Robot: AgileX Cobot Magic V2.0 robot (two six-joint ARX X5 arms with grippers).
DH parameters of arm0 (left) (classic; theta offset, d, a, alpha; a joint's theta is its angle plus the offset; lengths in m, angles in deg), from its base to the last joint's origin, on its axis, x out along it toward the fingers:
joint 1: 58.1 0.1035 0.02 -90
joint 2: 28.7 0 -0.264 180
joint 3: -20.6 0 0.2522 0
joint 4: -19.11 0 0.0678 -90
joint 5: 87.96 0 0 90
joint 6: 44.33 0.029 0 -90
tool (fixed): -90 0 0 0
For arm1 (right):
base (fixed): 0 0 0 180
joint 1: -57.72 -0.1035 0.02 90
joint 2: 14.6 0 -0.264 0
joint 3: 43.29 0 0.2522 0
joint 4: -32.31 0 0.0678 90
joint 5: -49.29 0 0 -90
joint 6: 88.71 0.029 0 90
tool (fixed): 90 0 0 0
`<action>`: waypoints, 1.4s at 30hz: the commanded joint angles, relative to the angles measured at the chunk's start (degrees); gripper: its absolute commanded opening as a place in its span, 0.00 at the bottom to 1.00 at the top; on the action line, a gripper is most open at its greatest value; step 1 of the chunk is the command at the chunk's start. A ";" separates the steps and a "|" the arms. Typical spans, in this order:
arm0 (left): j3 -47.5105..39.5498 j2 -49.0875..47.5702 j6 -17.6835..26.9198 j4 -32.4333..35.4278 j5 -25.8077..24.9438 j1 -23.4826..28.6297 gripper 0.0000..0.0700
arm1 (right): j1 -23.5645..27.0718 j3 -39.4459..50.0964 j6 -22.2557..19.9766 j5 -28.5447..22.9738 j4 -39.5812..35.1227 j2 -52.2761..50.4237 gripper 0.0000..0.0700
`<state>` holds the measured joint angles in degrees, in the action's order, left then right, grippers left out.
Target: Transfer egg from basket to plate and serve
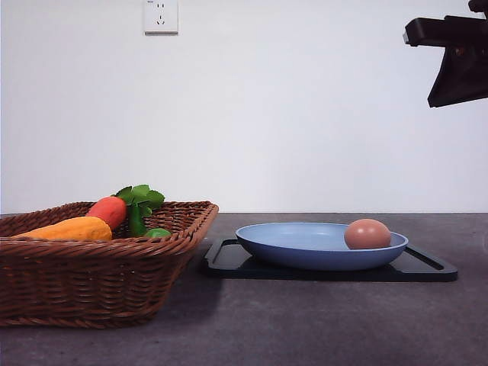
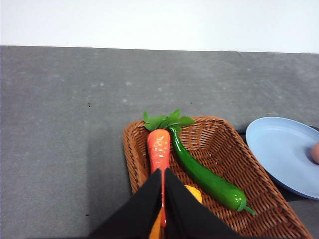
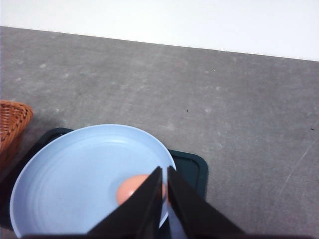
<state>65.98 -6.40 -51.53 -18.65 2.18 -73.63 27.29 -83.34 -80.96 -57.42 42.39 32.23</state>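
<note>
Front view: the egg (image 1: pixel 367 234) lies in the plate (image 1: pixel 305 248), toward the plate's right side. The plate sits on a flat black tray (image 1: pixel 229 259) on the dark grey table (image 1: pixel 305 328). To the left stands the basket (image 1: pixel 99 278), close beside the tray, holding an orange-red carrot (image 1: pixel 108 211) with green leaves, a yellow-orange vegetable (image 1: pixel 69 229) and a bit of something green. High at the upper right a black part of the right arm (image 1: pixel 454 57) hangs well above the egg and somewhat to its right; from here I cannot tell how its pincer stands.

Left wrist view: the left pincer (image 2: pixel 163 172) has its fingers drawn together to a thin slit and grips nothing. It hovers over the basket (image 2: pixel 209 144), its tips above the carrot (image 2: pixel 158 147), with a long green pepper (image 2: pixel 207 177) just beside. The plate's (image 2: pixel 279 149) edge lies off to one side, and a sliver of the egg (image 2: pixel 316 153) shows at the picture's border, well apart from this pincer.

Right wrist view: the right pincer (image 3: pixel 164 172) is likewise narrowed to a slit, empty. It hangs above the plate (image 3: pixel 75 174), and the egg (image 3: pixel 132 189) lies in the plate right under the fingertips, partly hidden by them. The tray's corner (image 3: pixel 192 167) pokes out past the plate, and the basket's rim (image 3: pixel 12 117) is off at the side.
</note>
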 commanded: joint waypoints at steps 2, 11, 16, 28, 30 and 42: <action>0.24 -4.65 3.83 0.70 0.15 -0.11 0.00 | -0.50 -0.33 0.55 -0.26 -0.59 0.24 0.00; -8.24 -21.02 10.16 1.17 0.13 6.64 0.00 | -0.50 -0.33 0.55 -0.26 -0.59 0.24 0.00; -14.17 -22.00 10.03 2.40 0.11 10.37 0.00 | -0.50 -0.33 0.55 -0.24 -0.61 0.24 0.00; -26.70 -22.13 9.10 8.46 0.11 11.32 0.00 | -0.46 -0.35 0.55 -0.26 -0.61 0.24 0.00; -28.32 -22.13 9.04 10.74 0.09 11.32 0.00 | -0.46 -0.33 0.55 -0.26 -0.61 0.24 0.00; -31.46 -22.13 7.61 13.63 0.09 11.30 0.00 | -0.46 -0.33 0.55 -0.26 -0.61 0.24 0.00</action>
<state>36.14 -28.40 -43.67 -5.09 2.18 -62.35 27.29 -83.34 -80.96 -57.44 42.35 32.18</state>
